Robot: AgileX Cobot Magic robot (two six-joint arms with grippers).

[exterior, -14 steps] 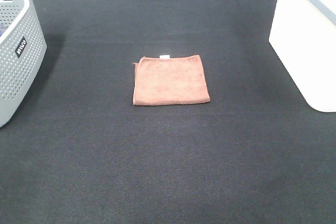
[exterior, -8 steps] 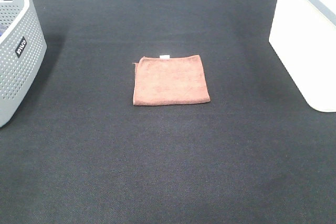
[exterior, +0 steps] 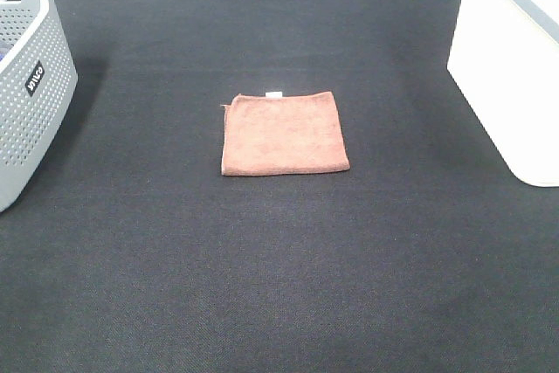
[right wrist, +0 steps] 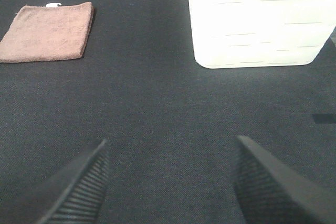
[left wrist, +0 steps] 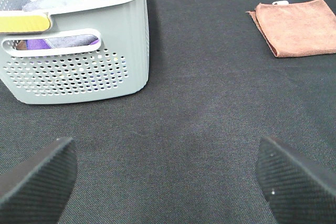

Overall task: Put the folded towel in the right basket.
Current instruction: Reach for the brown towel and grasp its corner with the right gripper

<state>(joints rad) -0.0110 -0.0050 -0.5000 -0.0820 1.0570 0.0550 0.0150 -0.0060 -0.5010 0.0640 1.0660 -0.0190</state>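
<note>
A folded brown towel (exterior: 284,133) with a small white tag lies flat in the middle of the black table. It also shows in the left wrist view (left wrist: 296,27) and the right wrist view (right wrist: 48,31). The white right basket (exterior: 515,67) stands at the right edge and shows in the right wrist view (right wrist: 257,19). Neither arm shows in the high view. My left gripper (left wrist: 165,179) is open and empty, well short of the towel. My right gripper (right wrist: 170,182) is open and empty, short of the towel and the basket.
A grey perforated basket (exterior: 26,85) stands at the left edge; the left wrist view shows its wall (left wrist: 73,72) and cloths inside. The black cloth table (exterior: 279,268) lies bare around the towel.
</note>
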